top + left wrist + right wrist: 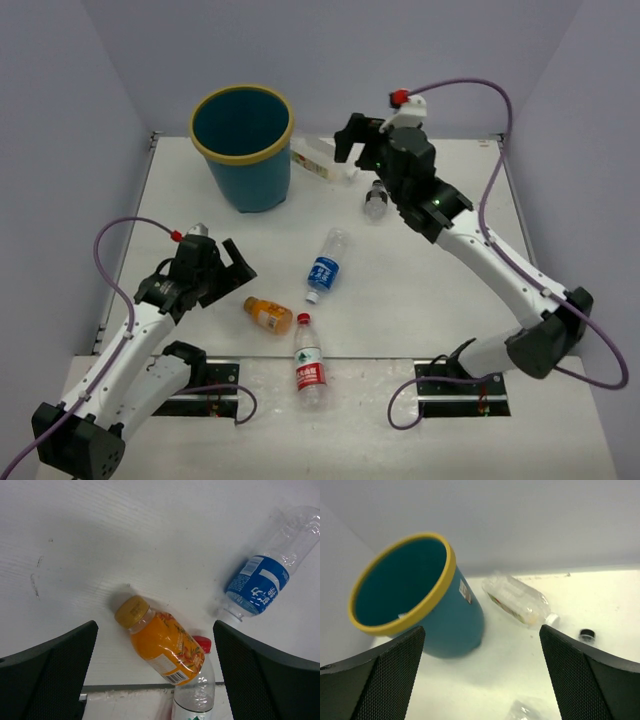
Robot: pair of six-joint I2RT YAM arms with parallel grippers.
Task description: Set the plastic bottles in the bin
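The teal bin (255, 185) with a yellow rim stands upright at the back left. Bottles lie on the table: a clear one (318, 158) just right of the bin, a dark-capped one (376, 200), a blue-labelled one (326, 265), an orange one (268, 314) and a red-labelled one (309, 365) near the front edge. My left gripper (235, 272) is open and empty above and left of the orange bottle (162, 642). My right gripper (352, 148) is open and empty, raised between the bin (432, 600) and the dark-capped bottle, facing the clear bottle (517, 600).
The dark-capped bottle (587, 634) lies right of the clear bottle. In the left wrist view the red-capped bottle (197, 690) touches the orange one, and the blue-labelled bottle (260, 580) lies to the right. Grey walls close the back and sides.
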